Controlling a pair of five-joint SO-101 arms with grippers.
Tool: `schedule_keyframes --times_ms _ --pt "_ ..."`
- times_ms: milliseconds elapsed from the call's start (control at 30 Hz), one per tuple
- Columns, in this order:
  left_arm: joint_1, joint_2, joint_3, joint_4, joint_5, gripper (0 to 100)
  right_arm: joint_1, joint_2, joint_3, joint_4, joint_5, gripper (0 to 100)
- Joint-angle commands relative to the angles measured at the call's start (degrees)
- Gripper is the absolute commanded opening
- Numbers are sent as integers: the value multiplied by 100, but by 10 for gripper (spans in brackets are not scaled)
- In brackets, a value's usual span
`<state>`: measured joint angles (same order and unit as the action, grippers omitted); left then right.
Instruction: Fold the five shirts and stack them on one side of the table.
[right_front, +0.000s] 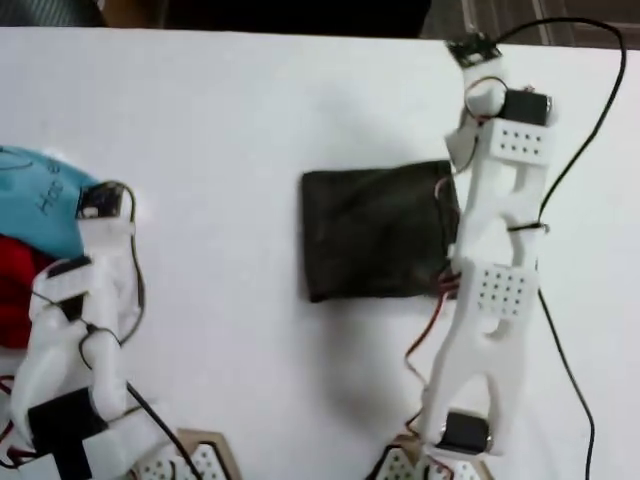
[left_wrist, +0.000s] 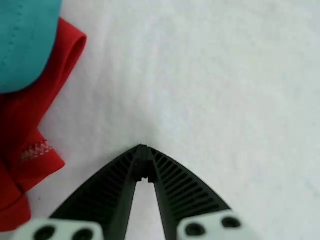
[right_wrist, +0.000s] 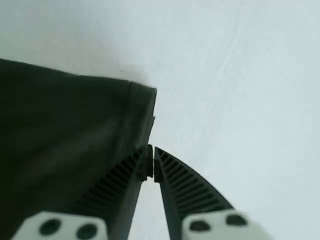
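The dark shirt (right_front: 378, 232) lies folded mid-tabletop, the teal shirt (right_front: 40, 195) and red shirt (right_front: 20, 290) seemingly await folding, and the left claw (left_wrist: 144, 162) and right claw (right_wrist: 151, 162) are closed, empty.

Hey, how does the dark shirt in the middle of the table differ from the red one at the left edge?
The dark shirt is folded into a flat, neat rectangle, while the red shirt is bunched and rumpled. The dark shirt lies by itself, while the red shirt has a teal shirt overlapping it. Both rest on the white table.
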<state>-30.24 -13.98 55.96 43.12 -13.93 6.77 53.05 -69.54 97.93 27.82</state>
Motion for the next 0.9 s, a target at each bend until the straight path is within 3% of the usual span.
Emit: schedule_keyframes --times_ms 0,133,233,433,867 --pt "-62 -211 13 -88 44 27 -13 -1560 1846 40 -352 98" --pt "-62 -211 13 -88 44 27 -233 -2677 3666 13 -545 228" --pt "-62 -211 13 -88 44 27 -224 -3231 4703 -242 -651 213" --pt "-62 -211 13 -88 44 27 -215 -3371 6268 -2044 -932 204" --pt "-62 -211 13 -88 44 27 -347 -2044 6488 -3178 -1389 202"
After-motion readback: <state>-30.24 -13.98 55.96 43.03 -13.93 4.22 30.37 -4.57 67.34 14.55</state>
